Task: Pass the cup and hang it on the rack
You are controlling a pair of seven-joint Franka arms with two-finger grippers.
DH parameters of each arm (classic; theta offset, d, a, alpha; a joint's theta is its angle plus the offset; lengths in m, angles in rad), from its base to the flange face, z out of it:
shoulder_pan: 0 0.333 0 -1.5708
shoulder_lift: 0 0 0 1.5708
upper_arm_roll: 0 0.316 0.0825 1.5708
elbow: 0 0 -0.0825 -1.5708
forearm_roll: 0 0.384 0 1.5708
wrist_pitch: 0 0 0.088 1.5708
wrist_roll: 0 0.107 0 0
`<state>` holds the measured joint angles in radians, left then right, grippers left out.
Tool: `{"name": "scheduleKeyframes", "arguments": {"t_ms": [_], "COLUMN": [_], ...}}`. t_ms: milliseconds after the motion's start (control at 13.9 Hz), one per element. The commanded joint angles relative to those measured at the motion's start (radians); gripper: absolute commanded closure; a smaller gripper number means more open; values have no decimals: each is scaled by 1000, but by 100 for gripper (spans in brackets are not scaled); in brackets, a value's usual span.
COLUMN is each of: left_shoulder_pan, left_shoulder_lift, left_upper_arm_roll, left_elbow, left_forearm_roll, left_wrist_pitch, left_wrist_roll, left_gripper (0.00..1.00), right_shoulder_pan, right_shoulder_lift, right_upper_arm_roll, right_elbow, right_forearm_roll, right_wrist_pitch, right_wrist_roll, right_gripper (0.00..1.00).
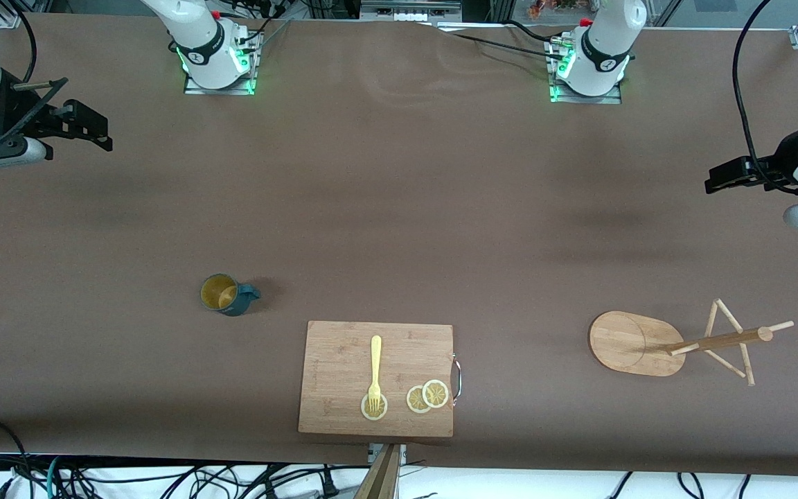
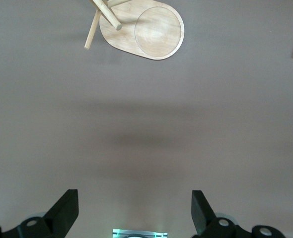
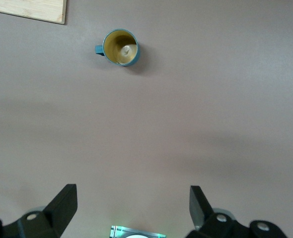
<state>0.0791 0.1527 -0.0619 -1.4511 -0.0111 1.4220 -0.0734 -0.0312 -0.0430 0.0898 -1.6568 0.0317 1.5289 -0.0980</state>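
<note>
The cup point(image 1: 222, 294), a small dark teal mug with a yellowish inside, stands upright on the brown table toward the right arm's end; it also shows in the right wrist view point(image 3: 120, 47). The rack point(image 1: 631, 343), a light bamboo mug tree on an oval base, stands toward the left arm's end, and its base point(image 2: 146, 32) shows in the left wrist view. My right gripper point(image 1: 91, 125) hangs open over bare table at the right arm's end, well apart from the cup. My left gripper point(image 1: 728, 177) hangs open over bare table at its own end, with nothing between its fingers point(image 2: 67, 210).
A rectangular wooden cutting board point(image 1: 333, 416) lies near the table's front edge, between cup and rack. On it are a yellow fork point(image 1: 375, 367) and three lemon slices point(image 1: 428, 396). Its metal handle point(image 1: 457, 378) faces the rack.
</note>
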Motion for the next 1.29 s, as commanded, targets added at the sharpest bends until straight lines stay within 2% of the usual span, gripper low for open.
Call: {"name": "scheduleKeyframes", "arguments": {"t_ms": [0, 935, 1223], "left_shoulder_pan": [1, 1, 1], "left_shoulder_lift": [5, 5, 5], "left_upper_arm_roll": [-6, -4, -4], "left_elbow": [18, 18, 18], "left_forearm_roll": [16, 16, 16], "left_wrist_pitch": [-1, -1, -1], "left_wrist_roll": [0, 0, 0], "left_gripper": [0, 0, 0], "right_shoulder_pan": [13, 13, 23], "right_shoulder_lift": [3, 5, 89], "right_upper_arm_roll": [-10, -8, -7], "right_elbow": [22, -18, -38], "right_forearm_roll": [-15, -15, -16], "right_wrist_pitch": [-26, -18, 72], "right_wrist_roll": [6, 6, 8], "right_gripper": [0, 0, 0]}}
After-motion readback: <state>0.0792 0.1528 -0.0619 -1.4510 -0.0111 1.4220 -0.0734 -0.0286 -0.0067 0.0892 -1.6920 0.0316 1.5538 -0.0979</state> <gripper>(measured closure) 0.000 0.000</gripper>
